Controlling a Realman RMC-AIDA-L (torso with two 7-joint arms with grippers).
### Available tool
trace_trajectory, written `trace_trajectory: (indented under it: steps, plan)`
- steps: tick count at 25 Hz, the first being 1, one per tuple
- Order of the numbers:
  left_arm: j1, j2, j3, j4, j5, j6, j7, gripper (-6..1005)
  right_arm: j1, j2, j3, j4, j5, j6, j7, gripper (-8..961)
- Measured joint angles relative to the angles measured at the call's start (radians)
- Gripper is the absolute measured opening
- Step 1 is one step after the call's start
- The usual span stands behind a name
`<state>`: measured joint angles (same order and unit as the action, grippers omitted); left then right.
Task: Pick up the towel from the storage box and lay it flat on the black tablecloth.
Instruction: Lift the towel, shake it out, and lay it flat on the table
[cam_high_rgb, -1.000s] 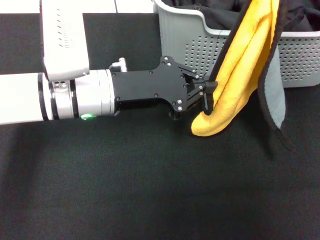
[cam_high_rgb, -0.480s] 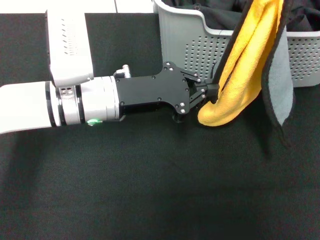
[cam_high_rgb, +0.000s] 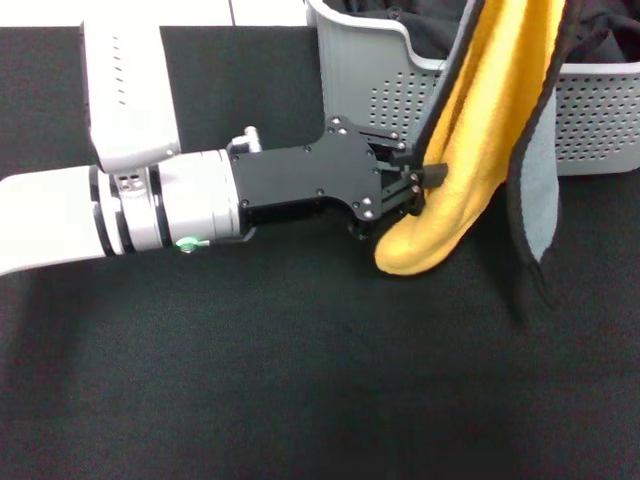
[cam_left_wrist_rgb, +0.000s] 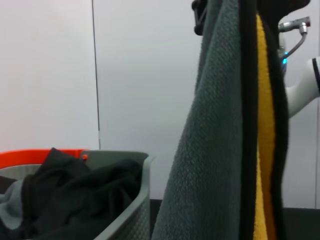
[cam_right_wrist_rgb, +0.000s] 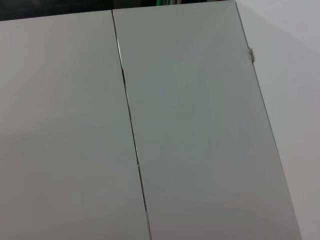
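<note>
One fluffy yellow-orange towel (cam_high_rgb: 470, 150), black-edged with grey reverse, hangs vertically, at the slightly open left gripper (cam_high_rgb: 425, 180) beside one perforated grey plastic storage box (cam_high_rgb: 375, 75).

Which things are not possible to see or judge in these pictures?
- What holds the towel up: in the head view its top is cut off by the frame's upper edge; the right gripper shows only in part, at the top of the left wrist view.
- Left gripper fingertips: they show at the towel's edge, but a grip cannot be confirmed.
- Storage box: the towel covers part of it and the edge cuts it; its contents show only as dark fabric.
- Right wrist view: only blank panels.
</note>
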<state>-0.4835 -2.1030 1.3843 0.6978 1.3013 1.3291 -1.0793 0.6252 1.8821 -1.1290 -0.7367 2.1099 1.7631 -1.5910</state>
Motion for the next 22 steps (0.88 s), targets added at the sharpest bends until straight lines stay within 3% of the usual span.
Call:
trace_trajectory:
  steps: [22]
  plan:
    - [0.000,0.003,0.004,-0.067,-0.016,-0.008,0.039,158,-0.009,-0.003,0.026,-0.002,0.025,0.016,0.005,37]
